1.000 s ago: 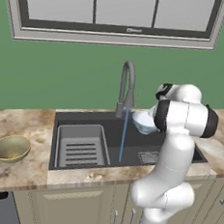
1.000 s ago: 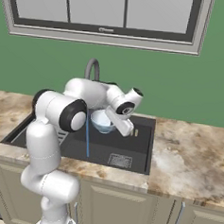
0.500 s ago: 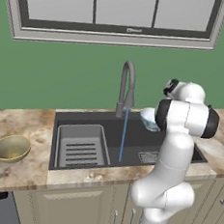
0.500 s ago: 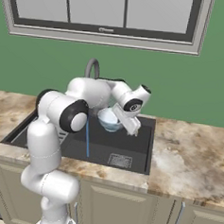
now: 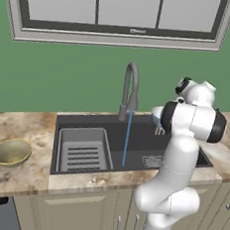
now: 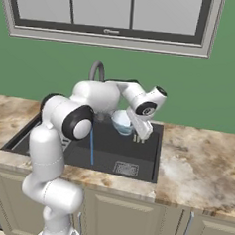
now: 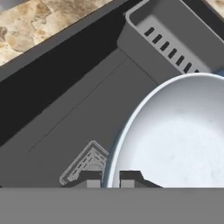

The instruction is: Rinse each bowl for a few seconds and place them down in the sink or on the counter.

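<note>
Gripper: the two-finger gripper (image 7: pixel 109 177) is closed on the rim of the pale blue-white bowl (image 6: pixel 122 122), one finger tip on either side of the rim in the hand view.
Pale bowl: held in the air above the right half of the sink (image 5: pixel 135 134), tilted, its pale inside facing the hand camera; in the left base view only a sliver of it shows past the arm's elbow.
Water: a thin blue stream (image 5: pixel 127 140) falls from the curved grey faucet (image 5: pixel 131 88) to the basin floor; the bowl hangs to the right of the stream, apparently clear of it, though the arm hides part of the gap.
Sink floor: the square drain (image 7: pixel 87 164) lies below the bowl's rim, and the grey ribbed rack insert (image 5: pixel 84 149) fills the left part of the basin.
Olive-gold bowl: it sits upright on the speckled counter (image 5: pixel 16 175), left of the sink and well apart from the arm (image 5: pixel 12 151).
Backdrop: a green wall and a grey-framed window (image 5: pixel 116 17) above the faucet.
</note>
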